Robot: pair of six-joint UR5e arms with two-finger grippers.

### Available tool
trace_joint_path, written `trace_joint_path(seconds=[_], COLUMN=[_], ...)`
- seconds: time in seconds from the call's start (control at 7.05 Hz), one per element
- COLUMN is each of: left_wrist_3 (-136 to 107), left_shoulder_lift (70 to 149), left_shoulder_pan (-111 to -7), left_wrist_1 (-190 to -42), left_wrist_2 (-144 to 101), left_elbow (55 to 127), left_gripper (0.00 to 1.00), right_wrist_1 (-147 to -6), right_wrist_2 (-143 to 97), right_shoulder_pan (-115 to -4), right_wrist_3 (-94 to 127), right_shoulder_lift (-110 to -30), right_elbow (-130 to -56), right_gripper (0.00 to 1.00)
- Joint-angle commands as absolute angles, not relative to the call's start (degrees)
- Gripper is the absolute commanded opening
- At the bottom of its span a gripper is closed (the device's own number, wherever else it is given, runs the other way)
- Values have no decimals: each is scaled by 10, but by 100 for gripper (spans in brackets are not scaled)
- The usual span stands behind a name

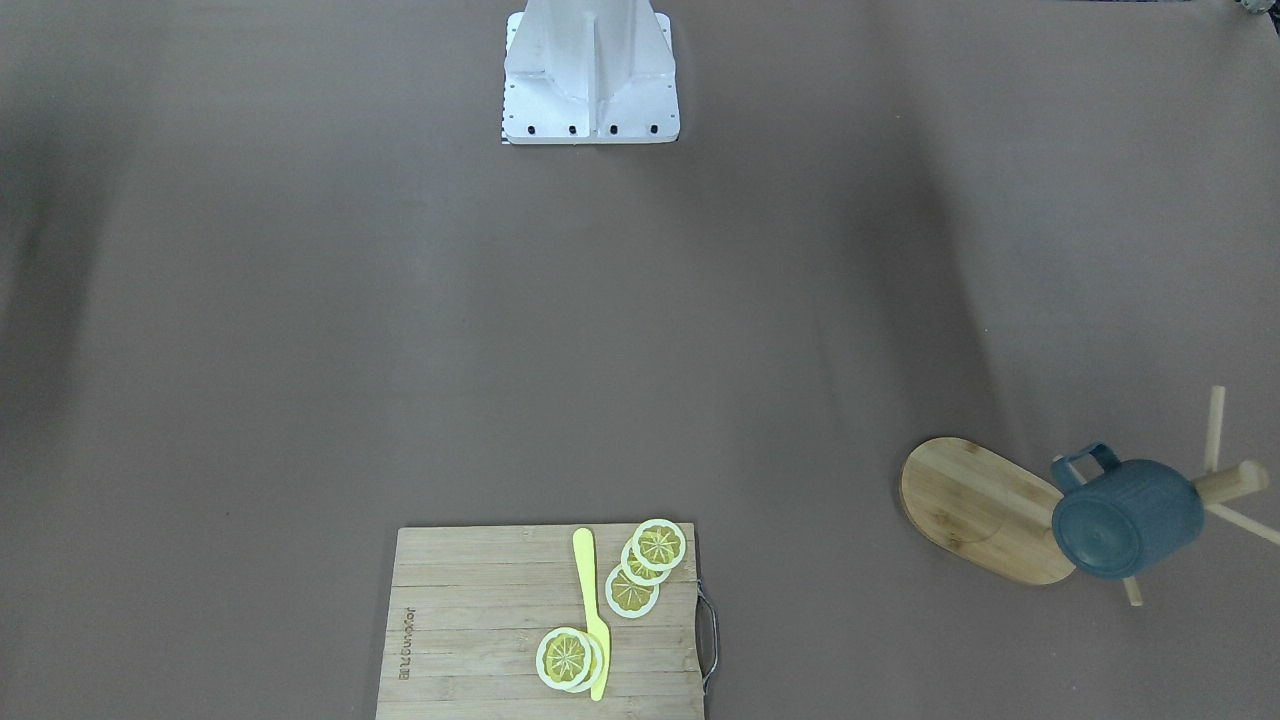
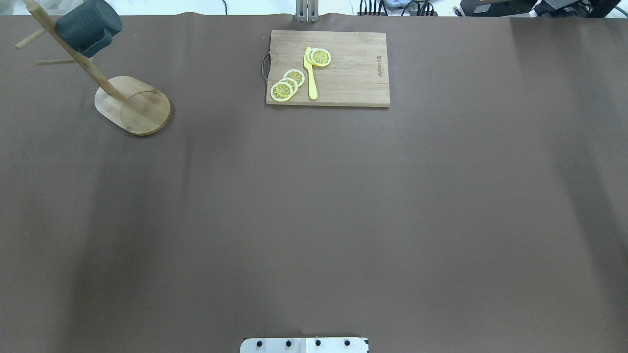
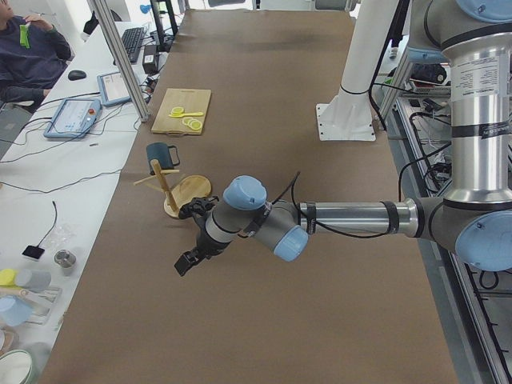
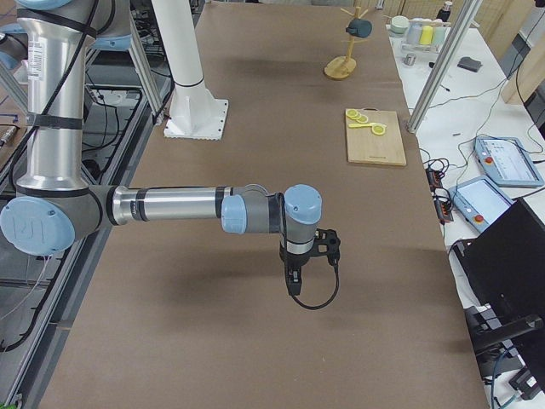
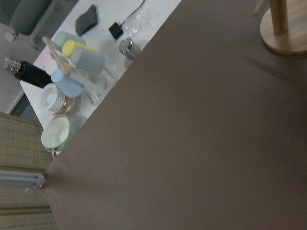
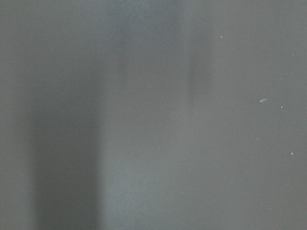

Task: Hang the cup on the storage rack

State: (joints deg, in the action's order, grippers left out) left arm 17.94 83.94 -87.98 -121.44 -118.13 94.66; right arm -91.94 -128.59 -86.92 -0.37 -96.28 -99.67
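Observation:
The blue-grey cup (image 1: pixel 1125 520) hangs by its handle on a peg of the wooden storage rack (image 1: pixel 980 510), at the table's far corner on my left side. Both also show in the overhead view, the cup (image 2: pixel 88 27) on the rack (image 2: pixel 132 105). My left gripper (image 3: pixel 186 262) hovers over the table near the rack's base and is apart from it; I cannot tell if it is open or shut. My right gripper (image 4: pixel 294 286) hangs over bare table far from the rack; I cannot tell its state. The left wrist view shows the rack's base (image 5: pixel 288 38).
A wooden cutting board (image 2: pixel 353 83) with lemon slices (image 2: pixel 282 90) and a yellow knife (image 2: pixel 311 73) lies at the far middle edge. The white robot pedestal (image 1: pixel 590 70) stands at the near edge. Several cups (image 5: pixel 72 72) stand on a side bench beyond the table's left end.

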Motion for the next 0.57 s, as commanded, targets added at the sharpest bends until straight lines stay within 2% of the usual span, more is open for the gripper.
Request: trace_joint_path(seconds=[0.0, 0.43], left_wrist_3=[79, 72], left_shoulder_lift=[878, 868], left_shoulder_pan=[-880, -886], left_wrist_1=[-1055, -945], left_wrist_2=[-1197, -1268], left_elbow=[948, 948], left_gripper=[99, 99], right_wrist_1=[-908, -818], right_wrist_2=[-1286, -1287], right_shoulder_pan=[-869, -869], right_wrist_3=[-4, -4], right_shoulder_lift=[-962, -962], right_elbow=[-980, -910], right_gripper=[100, 100])
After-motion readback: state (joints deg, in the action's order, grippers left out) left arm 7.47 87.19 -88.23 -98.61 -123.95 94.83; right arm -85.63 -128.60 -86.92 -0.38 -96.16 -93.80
